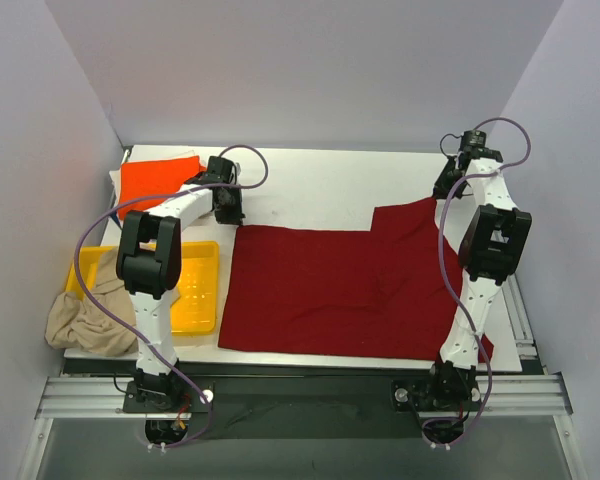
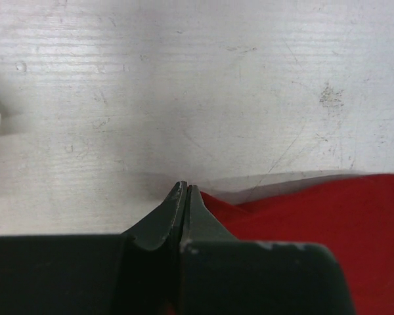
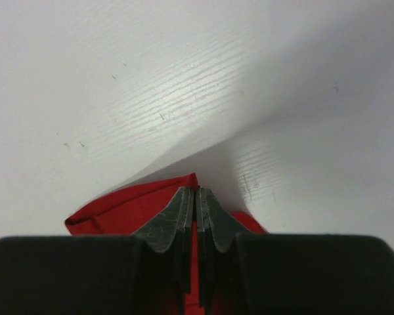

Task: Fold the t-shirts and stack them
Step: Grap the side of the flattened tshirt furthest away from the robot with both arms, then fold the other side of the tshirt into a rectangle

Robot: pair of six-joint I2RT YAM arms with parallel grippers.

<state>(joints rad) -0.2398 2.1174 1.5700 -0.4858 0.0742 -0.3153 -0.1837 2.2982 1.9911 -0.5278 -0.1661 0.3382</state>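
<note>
- Pressed tight together at the right gripper point(image 3: 196, 190), pinching a far corner of the dark red t-shirt point(image 1: 350, 295); cloth bunched on both sides of the fingers and lifted off the table point(image 1: 310, 185).
- Pressed together too at the left gripper point(image 2: 184, 186), right on the shirt's other far corner; red cloth up against one finger only, so hard to say whether actually nipped.
- Spread flat between the two grippers and back toward the robot, that red shirt; far edge stepped, reaching farther out near the right gripper than near the left.
- Plenty of bare white tabletop beyond both grippers and in the strip between them; tighter outward of the right gripper, with the table's edge and the side wall point(image 1: 580, 200) close.
- Counting now: four t-shirts in view, one dark red, one orange, one beige, one white; one tray; two grippers.
- Just outward of the left gripper, the orange t-shirt point(image 1: 158, 180), lying flat, with the left arm point(image 1: 150, 260) crossing its near corner.
- Behind the left gripper, toward the robot, the yellow tray point(image 1: 202, 290), just beside the red shirt's left edge.
- Crumpled over the tray's outer side and spilling past the table's edge, the beige t-shirt point(image 1: 80, 318), partly hidden by the left arm.
</note>
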